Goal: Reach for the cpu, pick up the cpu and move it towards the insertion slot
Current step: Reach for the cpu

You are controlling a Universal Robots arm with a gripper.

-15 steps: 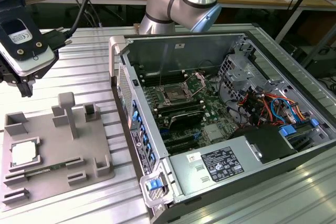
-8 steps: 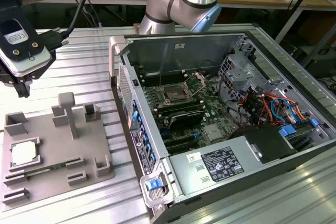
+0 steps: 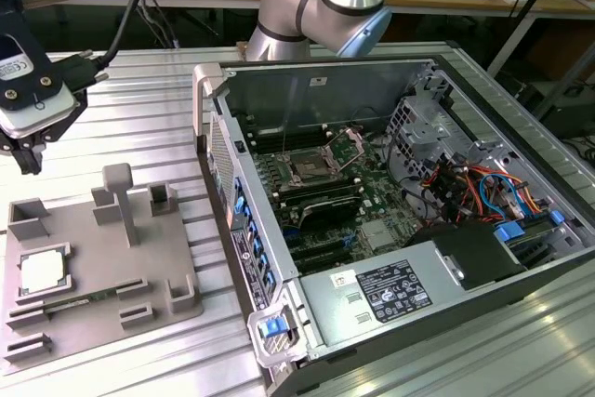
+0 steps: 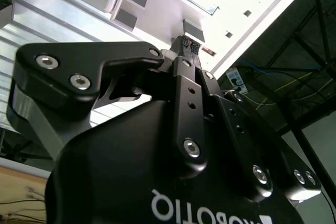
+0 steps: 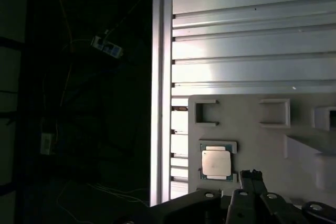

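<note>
Reach step in hand, likely. Gripper (image 5: 252, 177) clenched, empty, hovering over grey tray (image 3: 93, 248). Cpu (image 3: 42, 271) seated in tray pocket, well apart from insertion slot (image 3: 311, 166). Grasp calls for fingers parted, squared over chip.

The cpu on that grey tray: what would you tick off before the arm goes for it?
1. The cpu lies flat in its pocket of the grey tray: ok.
2. Nothing lies on top of the cpu: ok, in the first wrist view its metal top is bare.
3. The end effector is empty and clear of the cpu: ok.
4. The end effector is open wide enough for the chip: not ok, its fingers are together.
5. The insertion slot inside the open computer case is uncovered: ok, its dark centre shows.
6. The slot's levers are released: cannot tell.
</note>
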